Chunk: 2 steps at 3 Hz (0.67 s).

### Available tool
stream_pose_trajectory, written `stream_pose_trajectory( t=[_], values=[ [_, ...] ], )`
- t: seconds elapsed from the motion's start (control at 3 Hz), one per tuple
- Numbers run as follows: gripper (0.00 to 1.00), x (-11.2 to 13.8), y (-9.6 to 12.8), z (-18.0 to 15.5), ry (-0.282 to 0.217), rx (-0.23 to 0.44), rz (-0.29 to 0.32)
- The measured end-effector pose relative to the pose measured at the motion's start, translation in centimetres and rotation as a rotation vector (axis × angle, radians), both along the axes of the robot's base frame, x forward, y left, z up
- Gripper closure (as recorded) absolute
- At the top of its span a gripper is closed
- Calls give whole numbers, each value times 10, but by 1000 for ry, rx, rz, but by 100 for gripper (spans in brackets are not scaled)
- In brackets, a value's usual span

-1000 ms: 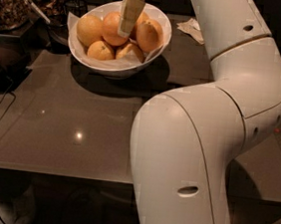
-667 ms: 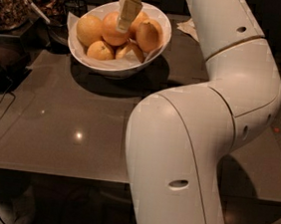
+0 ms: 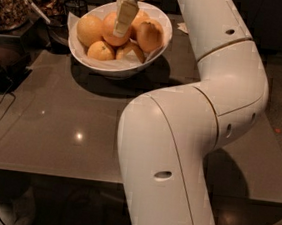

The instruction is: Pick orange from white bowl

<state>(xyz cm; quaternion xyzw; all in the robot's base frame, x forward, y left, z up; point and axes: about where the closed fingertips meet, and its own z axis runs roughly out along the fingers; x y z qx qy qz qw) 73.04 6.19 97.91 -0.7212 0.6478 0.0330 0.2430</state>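
Gripper over the bowl, at the middle orange.
Gripper (image 3: pixel 122 27) overlaps the orange (image 3: pixel 108 28) in the middle of the bowl (image 3: pixel 116 69); whether it grips cannot be told. Other oranges (image 3: pixel 89 29) lie left, right and just below it. The bowl rests on the table (image 3: pixel 54 120).

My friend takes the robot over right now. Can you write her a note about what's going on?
Gripper: low over the bowl, at the middle orange on top of the pile. The arm reaches over the table.
Things: the bowl stands on the table's far left part, with all the oranges inside it.
Done: the reach to the orange.
Left: lift it out of the bowl; whether it still has to be gripped first cannot be told.
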Motion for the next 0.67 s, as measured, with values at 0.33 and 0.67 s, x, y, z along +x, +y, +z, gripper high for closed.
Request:
stream_pose_trajectory(
  t=[0.33,0.67],
  values=[
    [32,3,4,-7,9,-5,9],
    [33,6,5,-16,21,-8,13]
  ],
)
